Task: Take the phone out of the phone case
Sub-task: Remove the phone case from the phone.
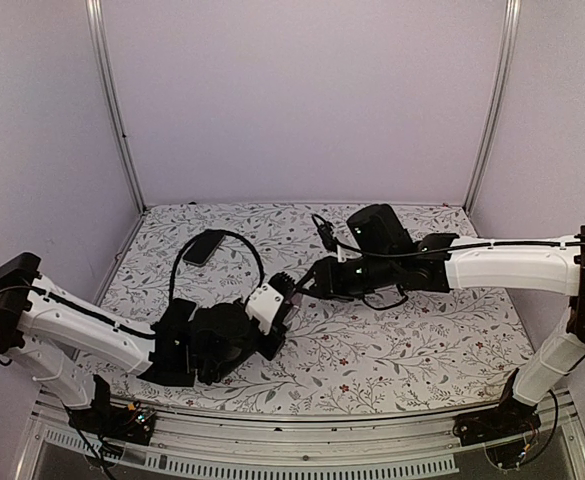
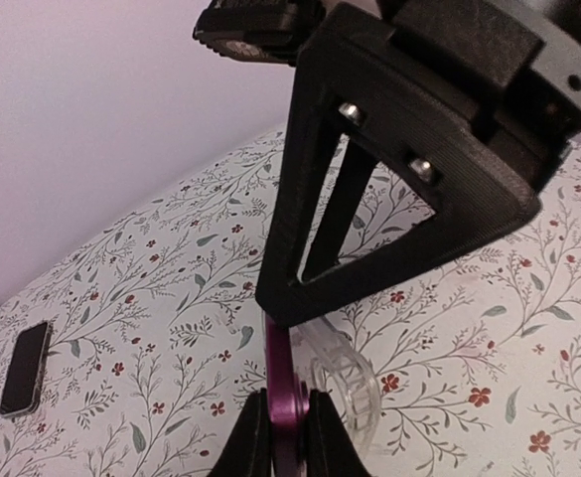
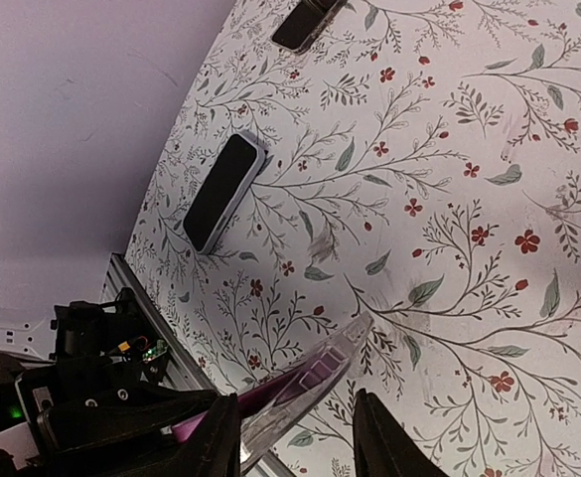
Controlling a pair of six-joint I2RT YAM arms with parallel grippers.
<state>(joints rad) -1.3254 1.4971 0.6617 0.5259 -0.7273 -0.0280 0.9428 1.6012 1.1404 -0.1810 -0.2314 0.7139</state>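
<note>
Jaws on left gripper (image 2: pixel 285 407) clamp the phone (image 2: pixel 278 366), right gripper (image 3: pixel 295 419) jaws open around the phone case (image 3: pixel 345 348) — black phone (image 3: pixel 220 189) lies well apart on the bench (image 3: pixel 449 149).

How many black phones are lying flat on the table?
2. One black phone lies near the left edge of the table; a second dark phone, cut off by the frame, lies farther back. Others may be hidden.

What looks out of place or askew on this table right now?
Only the clear phone case: it bows away from the purple phone, partly peeled off and raised above the table. The left gripper pinches the phone's edge; the right gripper straddles the case with its fingers apart. No damage or spill shows.
</note>
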